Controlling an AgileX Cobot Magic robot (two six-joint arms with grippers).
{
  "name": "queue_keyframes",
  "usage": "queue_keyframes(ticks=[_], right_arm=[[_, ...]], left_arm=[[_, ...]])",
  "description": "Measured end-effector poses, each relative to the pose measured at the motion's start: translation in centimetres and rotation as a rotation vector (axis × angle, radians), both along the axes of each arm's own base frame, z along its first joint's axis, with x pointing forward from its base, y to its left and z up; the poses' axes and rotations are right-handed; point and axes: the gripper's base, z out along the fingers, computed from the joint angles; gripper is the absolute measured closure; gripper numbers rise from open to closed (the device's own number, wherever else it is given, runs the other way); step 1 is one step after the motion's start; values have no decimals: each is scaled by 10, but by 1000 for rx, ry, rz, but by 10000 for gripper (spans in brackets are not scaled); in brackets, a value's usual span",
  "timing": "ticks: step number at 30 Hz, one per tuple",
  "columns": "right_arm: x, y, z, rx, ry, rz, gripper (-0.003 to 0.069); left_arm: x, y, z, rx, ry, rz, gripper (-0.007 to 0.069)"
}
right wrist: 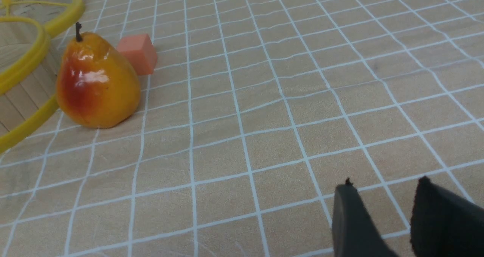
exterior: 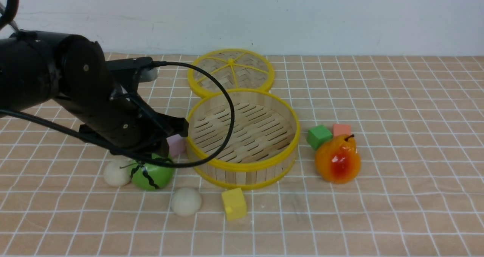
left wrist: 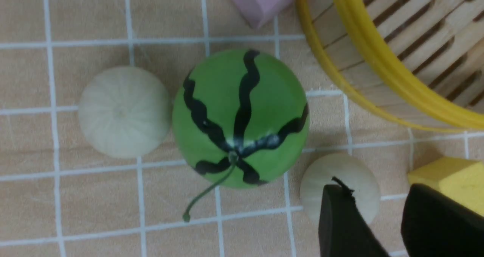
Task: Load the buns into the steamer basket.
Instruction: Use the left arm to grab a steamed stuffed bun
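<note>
We see a tan counter (exterior: pixel 378 211) crossed by a white grid. The left round dough bun (exterior: pixel 118 172) and the front round dough bun (exterior: pixel 186 201) are cream-white. The round watermelon toy (exterior: pixel 151 177) is bright green with wavy black stripes. The round bamboo steamer basket (exterior: pixel 242 175) is pale wood, yellow-rimmed; the flat woven lid (exterior: pixel 245 73) carries yellow spokes. The glossy pear (exterior: pixel 337 160) is orange-yellow, blushed red. We count a green cube (exterior: pixel 318 136), a salmon cube (exterior: pixel 342 129), a yellow cube (exterior: pixel 233 204), a pale pink cube (exterior: pixel 176 144).

round bamboo steamer basket (exterior: pixel 244 167), yellow rims, upright | cream-white round bun (exterior: pixel 118 172) left of it | second bun (exterior: pixel 186 201) near its front, both outside
</note>
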Motion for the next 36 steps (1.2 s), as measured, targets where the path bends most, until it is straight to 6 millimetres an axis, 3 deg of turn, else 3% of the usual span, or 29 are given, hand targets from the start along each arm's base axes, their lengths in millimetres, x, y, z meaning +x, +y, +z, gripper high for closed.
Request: queue_keyframes(ticks=[5, 13, 20, 36], right_arm=[[0, 0, 0, 0, 0, 0, 418], [0, 0, 0, 0, 0, 0, 418], [0, 0, 0, 0, 0, 0, 418], [0, 0, 0, 0, 0, 0, 418]], left_arm=[[-2, -5, -4, -37, 51, -28, 387], [4, -18, -44, -64, 215, -121, 386], [12, -20, -66, -54, 248, -118, 386], [18, -22, -85, -43, 279, -110, 411]])
